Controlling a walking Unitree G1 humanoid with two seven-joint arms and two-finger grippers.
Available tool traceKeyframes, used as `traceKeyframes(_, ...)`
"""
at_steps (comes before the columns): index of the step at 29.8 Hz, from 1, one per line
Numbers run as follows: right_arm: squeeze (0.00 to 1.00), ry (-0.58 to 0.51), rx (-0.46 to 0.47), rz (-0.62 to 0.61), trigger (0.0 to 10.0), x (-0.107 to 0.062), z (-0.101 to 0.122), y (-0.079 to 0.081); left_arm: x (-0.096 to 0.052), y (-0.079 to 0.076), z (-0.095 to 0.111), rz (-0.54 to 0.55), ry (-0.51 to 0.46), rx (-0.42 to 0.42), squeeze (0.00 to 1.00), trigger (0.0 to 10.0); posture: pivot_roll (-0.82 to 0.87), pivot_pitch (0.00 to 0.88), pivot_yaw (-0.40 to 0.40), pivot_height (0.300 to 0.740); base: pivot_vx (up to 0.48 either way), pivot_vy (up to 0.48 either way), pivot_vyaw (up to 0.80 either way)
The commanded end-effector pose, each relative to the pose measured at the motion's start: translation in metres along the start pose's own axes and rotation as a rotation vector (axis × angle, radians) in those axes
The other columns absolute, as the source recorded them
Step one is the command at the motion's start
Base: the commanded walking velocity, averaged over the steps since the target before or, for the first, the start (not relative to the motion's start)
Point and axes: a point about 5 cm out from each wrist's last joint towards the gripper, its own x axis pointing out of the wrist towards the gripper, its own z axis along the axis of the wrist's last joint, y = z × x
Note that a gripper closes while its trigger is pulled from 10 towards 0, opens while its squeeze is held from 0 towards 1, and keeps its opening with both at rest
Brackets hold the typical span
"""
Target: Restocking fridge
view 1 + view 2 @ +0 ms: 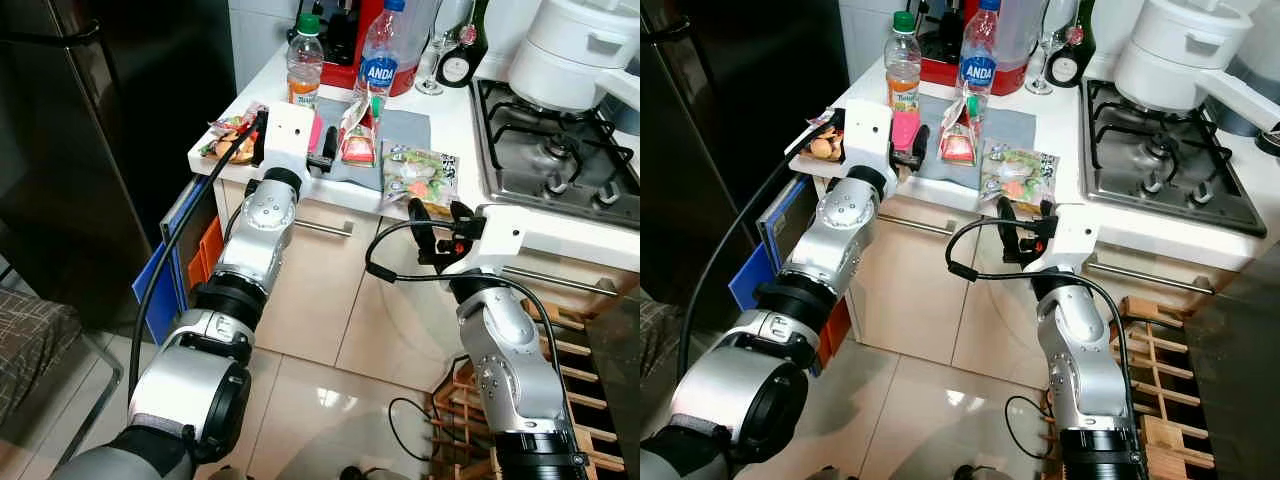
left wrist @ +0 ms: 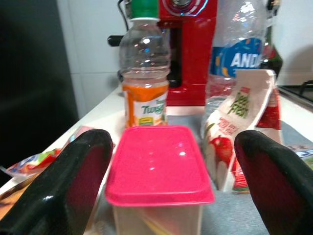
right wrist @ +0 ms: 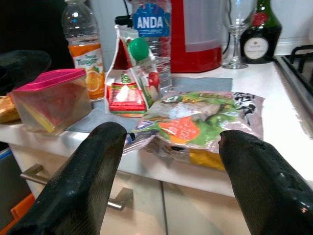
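A clear container with a pink lid point(image 2: 159, 166) stands on the grey mat point(image 1: 405, 130) near the counter's left end. My left gripper point(image 2: 176, 142) is open, with one finger on each side of the container and a gap on both sides. Behind it stand an orange juice bottle point(image 1: 304, 70), a water bottle point(image 1: 380, 55) and a red and white pouch point(image 1: 357, 135). A bag of salad point(image 1: 420, 178) lies at the counter's front edge. My right gripper point(image 1: 440, 212) is open just in front of that bag, above the counter edge, holding nothing.
The black fridge point(image 1: 110, 130) stands to the left, its door closed. A snack packet point(image 1: 232, 135) lies at the counter's left corner. A hob point(image 1: 550, 140) with a white pot point(image 1: 570, 50) is on the right. A wooden wine rack point(image 1: 570, 350) stands on the floor.
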Motion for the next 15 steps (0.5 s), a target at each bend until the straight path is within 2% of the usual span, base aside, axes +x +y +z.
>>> traceKeyframes(1,0.00,0.000,0.005,0.009,10.0,-0.0027,0.0022,-0.0013,-0.0006,0.0018,-0.0028,0.020,0.018,0.002,0.00,10.0,-0.09,0.000,-0.064,0.740,0.000,0.000,0.00)
traceKeyframes(6,0.00,0.006,0.004,0.014,10.0,-0.0030,0.0014,-0.0013,-0.0001,0.0029,0.0065,0.037,-0.031,0.020,0.00,10.0,-0.09,0.000,-0.064,0.740,0.000,0.000,0.00)
traceKeyframes(11,0.00,0.011,0.005,0.019,10.0,-0.0027,0.0004,-0.0007,-0.0004,0.0005,0.0043,0.035,-0.015,0.015,0.00,10.0,-0.09,0.000,-0.067,0.740,0.000,0.000,0.00)
traceKeyframes(15,0.00,0.016,0.004,0.018,10.0,-0.0028,-0.0002,-0.0012,-0.0007,-0.0026,-0.0023,0.029,0.028,-0.019,0.00,10.0,-0.09,0.000,-0.067,0.740,0.000,0.000,0.00)
